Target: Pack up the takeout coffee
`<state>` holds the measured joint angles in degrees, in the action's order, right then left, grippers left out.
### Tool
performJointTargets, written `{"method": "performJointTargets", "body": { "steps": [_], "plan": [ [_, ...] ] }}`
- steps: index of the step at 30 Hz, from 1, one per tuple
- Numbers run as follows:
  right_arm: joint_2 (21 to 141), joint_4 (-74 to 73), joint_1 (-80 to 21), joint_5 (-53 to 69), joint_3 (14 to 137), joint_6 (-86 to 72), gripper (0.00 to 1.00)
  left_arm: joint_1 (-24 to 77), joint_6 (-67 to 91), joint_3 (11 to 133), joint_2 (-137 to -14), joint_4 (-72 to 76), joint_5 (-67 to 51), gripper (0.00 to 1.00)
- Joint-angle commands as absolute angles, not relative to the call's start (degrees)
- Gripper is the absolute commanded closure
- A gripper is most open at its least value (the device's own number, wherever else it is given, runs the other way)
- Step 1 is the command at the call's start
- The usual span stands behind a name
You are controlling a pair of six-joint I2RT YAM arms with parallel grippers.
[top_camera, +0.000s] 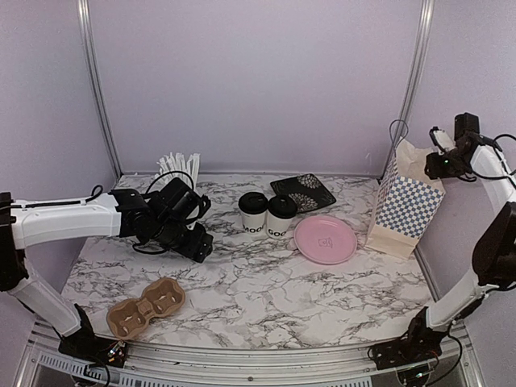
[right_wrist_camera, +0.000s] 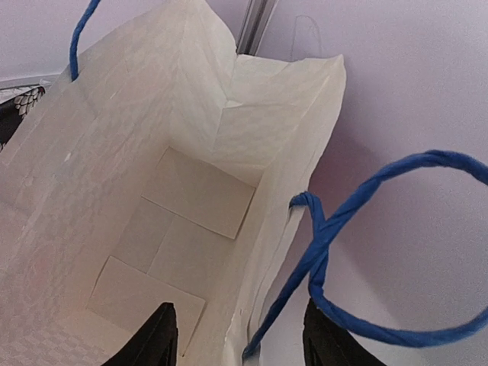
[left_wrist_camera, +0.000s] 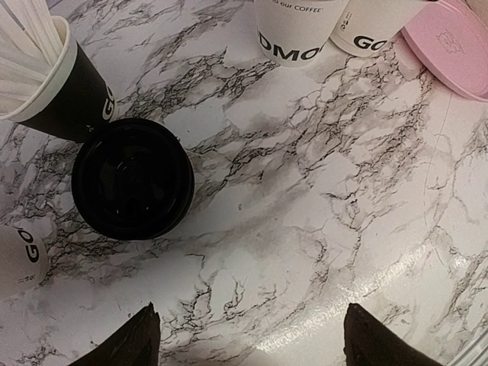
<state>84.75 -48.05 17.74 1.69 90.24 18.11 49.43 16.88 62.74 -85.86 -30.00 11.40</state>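
Two dark tips of the left jaws sit at the bottom of the left wrist view, spread wide, with only marble desk (left_wrist_camera: 305,229) between them. Far ahead of them stand the takeout coffees, touching side by side. The first coffee cup (left_wrist_camera: 297,34) is lettered "DMO" and the second coffee cup (left_wrist_camera: 374,30) "GO"; here the frame's top edge cuts off their black lids. A pink plate (left_wrist_camera: 450,46) lies just beyond the second.

Closer, ahead and left of these jaws, is a round black lid (left_wrist_camera: 131,179) seen from above, hiding whatever is under it. Past it a black cup (left_wrist_camera: 76,99) holds white straws (left_wrist_camera: 23,53). A white cup (left_wrist_camera: 17,255) is cropped at the left edge.

The right jaws are also spread and straddle one wall of a paper bag (right_wrist_camera: 191,191). The bag's folded floor shows below, and a blue handle (right_wrist_camera: 396,252) loops outside. The bag is well apart from the coffees.

A cardboard carrier (top_camera: 147,306) lies behind the left jaws, toward the arm bases.
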Motion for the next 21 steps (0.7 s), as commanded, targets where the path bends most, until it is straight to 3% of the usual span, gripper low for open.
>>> {"method": "performJointTargets", "body": {
  "steps": [1,4,8,10,21],
  "plan": [
    [87.1,-46.8,19.1,4.1,94.1,16.3,0.49,49.1,16.7,61.9,-82.8,-29.4,11.5,0.16],
    [88.1,-46.8,19.3,4.9,94.4,15.8,0.62,49.0,16.8,61.9,-82.2,-29.6,11.8,0.16],
    [87.9,-46.6,19.4,5.3,94.6,15.6,0.90,49.0,16.6,62.2,-82.3,-29.6,11.8,0.16],
    [87.1,-46.1,19.4,4.8,94.9,15.8,1.00,49.0,16.4,62.5,-82.5,-29.7,11.7,0.16],
    [84.3,-44.7,17.4,15.7,100.9,17.8,1.00,48.7,16.4,69.7,-83.5,-40.4,14.8,0.13]
  ]
}}
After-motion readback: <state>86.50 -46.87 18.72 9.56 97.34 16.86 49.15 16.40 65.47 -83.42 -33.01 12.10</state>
